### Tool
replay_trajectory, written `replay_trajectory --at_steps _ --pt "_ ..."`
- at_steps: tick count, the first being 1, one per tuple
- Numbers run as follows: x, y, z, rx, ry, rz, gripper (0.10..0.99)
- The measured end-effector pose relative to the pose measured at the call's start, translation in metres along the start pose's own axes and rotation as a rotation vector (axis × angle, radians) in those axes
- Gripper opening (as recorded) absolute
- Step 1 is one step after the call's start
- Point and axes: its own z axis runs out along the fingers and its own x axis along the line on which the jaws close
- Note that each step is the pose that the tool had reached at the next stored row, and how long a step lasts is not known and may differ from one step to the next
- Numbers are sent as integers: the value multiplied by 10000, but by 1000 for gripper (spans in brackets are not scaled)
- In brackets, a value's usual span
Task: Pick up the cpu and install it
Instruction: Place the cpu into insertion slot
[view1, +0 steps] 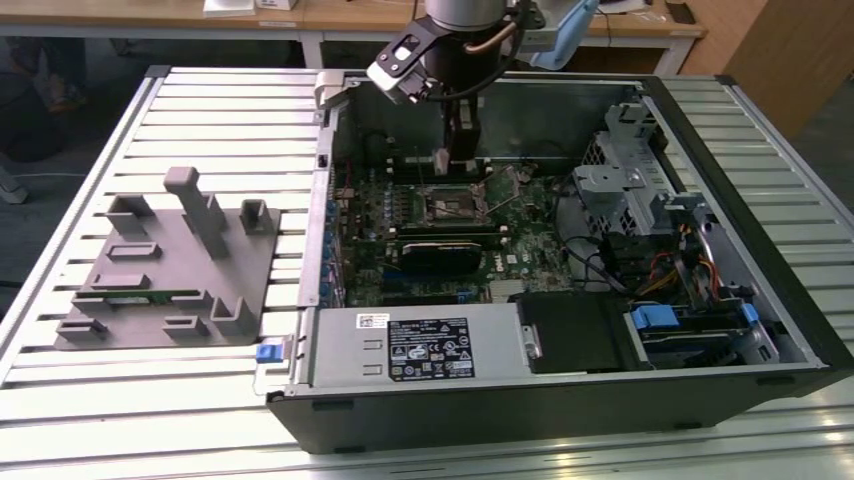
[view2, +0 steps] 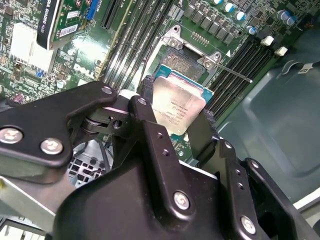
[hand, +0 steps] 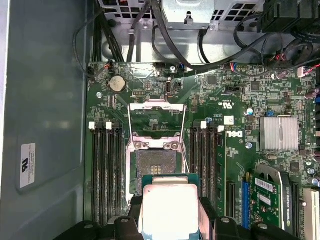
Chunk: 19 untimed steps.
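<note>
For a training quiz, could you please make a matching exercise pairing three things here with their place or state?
Things:
1. cpu
2. socket
3. grey tray

Place or state:
A. open and empty, lid raised
B. outside the computer case, at the exterior view's left
C. held between the fingers

Pairs: 1-C, 2-A, 3-B

Your exterior view looks steeply down from well back on the open black metal computer case (view1: 561, 415) lying on the pale slatted table (view1: 80, 400). Both wrist views sit close over its green motherboard (hand: 235, 100), the first facing straight down, the second slanting, and share the open metal-framed socket (view2: 185, 60) and the flat square silver-topped cpu (hand: 170, 210).
</note>
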Motion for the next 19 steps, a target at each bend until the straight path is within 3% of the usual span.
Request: replay_trajectory --at_steps 19 --pt "1 -2 56 1 -2 0 525"
